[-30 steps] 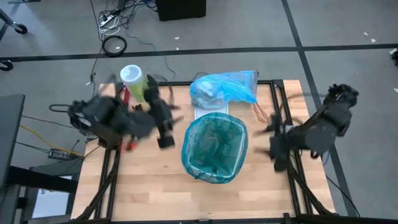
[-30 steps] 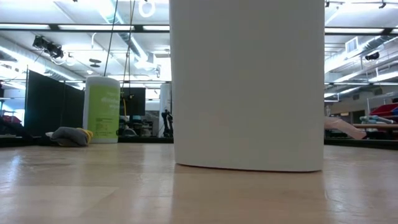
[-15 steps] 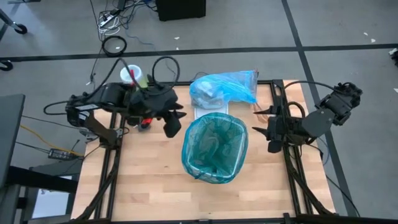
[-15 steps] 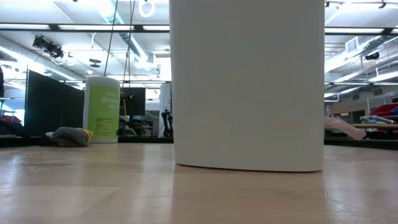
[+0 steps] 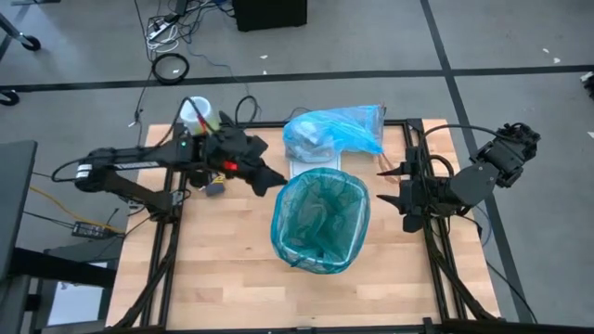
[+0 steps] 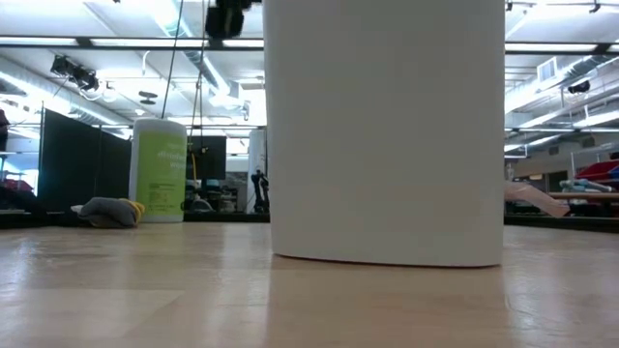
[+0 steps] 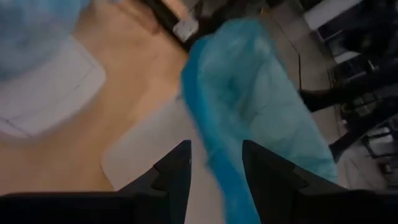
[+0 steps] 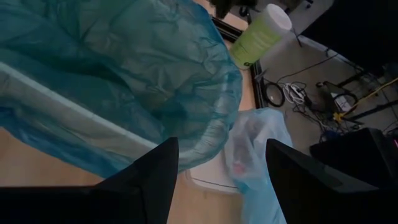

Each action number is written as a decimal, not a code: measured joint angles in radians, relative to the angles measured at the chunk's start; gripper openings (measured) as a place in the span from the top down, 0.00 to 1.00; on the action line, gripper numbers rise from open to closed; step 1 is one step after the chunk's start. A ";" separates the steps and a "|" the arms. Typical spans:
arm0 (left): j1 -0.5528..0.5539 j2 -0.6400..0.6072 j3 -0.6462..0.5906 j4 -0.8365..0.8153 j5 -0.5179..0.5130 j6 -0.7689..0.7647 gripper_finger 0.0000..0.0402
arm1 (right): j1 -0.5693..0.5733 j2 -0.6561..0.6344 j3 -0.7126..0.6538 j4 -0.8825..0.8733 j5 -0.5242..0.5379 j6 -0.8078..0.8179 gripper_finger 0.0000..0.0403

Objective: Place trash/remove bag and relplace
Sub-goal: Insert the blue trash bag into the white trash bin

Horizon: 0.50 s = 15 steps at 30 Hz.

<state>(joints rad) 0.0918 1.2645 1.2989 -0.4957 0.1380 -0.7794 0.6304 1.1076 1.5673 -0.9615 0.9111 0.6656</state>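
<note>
A white bin (image 6: 387, 130) stands mid-table, lined with a darker teal-green bag (image 5: 320, 221) folded over its rim. Behind it the sky-blue bag (image 5: 332, 133) lies bunched on a white flat sheet (image 5: 314, 168), with pale trash (image 5: 309, 141) showing through it. My left gripper (image 5: 275, 182) hovers open at the bin's far left rim. In the left wrist view that gripper (image 7: 216, 168) has the teal rim (image 7: 249, 112) ahead of its gap. My right gripper (image 5: 406, 190) waits open to the right of the bin; seen again (image 8: 221, 180), nothing lies between its fingers.
A green wipes canister (image 5: 198, 113) stands at the far left corner, with a small grey cloth (image 5: 215, 188) near it. Thin brownish pieces (image 5: 388, 169) lie right of the white sheet. The near half of the wooden table (image 5: 223, 278) is bare.
My left gripper has swung toward the table's right, come down and rolled, and now sits at the bin's far left rim. My right gripper edged a little toward the far edge, then kept still. The bin and both bags have stayed where they were.
</note>
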 joint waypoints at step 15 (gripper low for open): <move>0.025 0.025 -0.082 0.165 0.104 -0.062 0.62 | 0.000 0.000 0.000 0.001 -0.021 -0.015 0.43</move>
<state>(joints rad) 0.1165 1.2891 1.2171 -0.3307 0.2419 -0.8413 0.6304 1.1076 1.5673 -0.9604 0.8898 0.6506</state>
